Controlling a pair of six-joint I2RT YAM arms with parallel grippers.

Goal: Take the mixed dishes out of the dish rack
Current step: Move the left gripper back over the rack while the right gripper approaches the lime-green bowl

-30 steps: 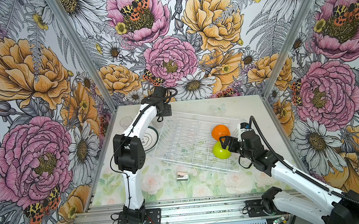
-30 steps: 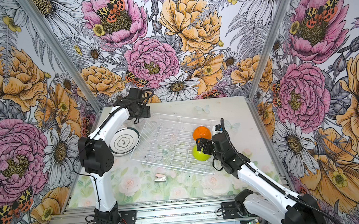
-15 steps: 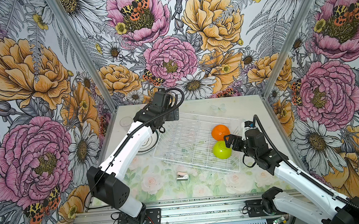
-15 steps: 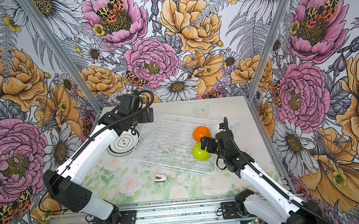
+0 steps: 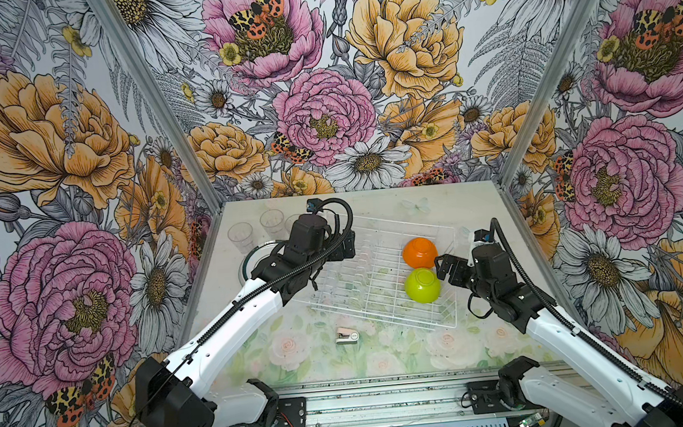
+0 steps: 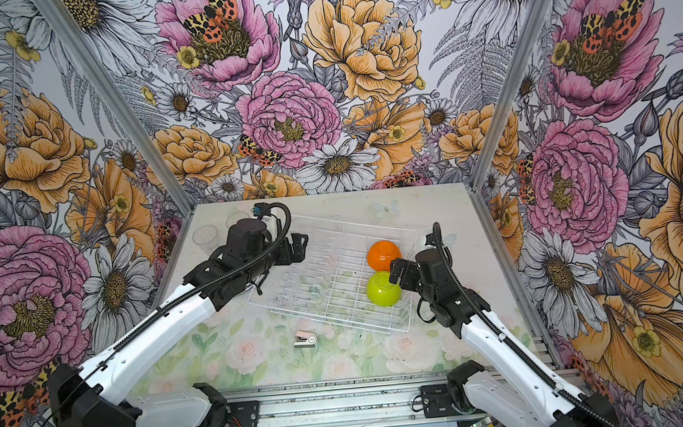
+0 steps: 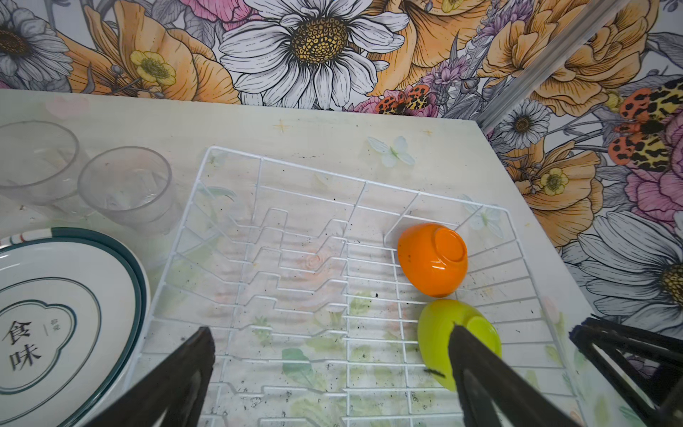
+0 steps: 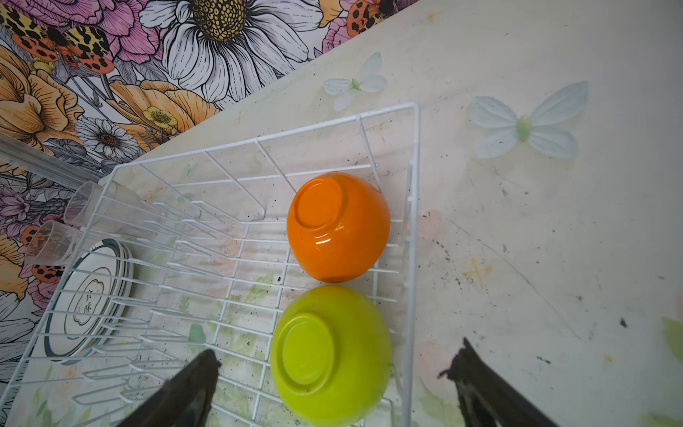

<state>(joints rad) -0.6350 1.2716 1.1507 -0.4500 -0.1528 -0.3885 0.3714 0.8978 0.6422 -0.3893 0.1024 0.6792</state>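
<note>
My right gripper [image 8: 336,358], jaws spread wide, faces the upturned green bowl [image 5: 422,285] just ahead in the rack [image 5: 370,287]; left gripper [image 7: 331,331] farther off.

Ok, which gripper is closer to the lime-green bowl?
Right. The right gripper, open, is right at the lime-green bowl, its fingers either side of it in the wrist view. The left gripper, also open, is over the dish rack's opposite end.

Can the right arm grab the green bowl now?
Probably yes. The right gripper is open, aimed at the upside-down green bowl in the rack. Nothing covers it, though the rack's side wall is close.
</note>
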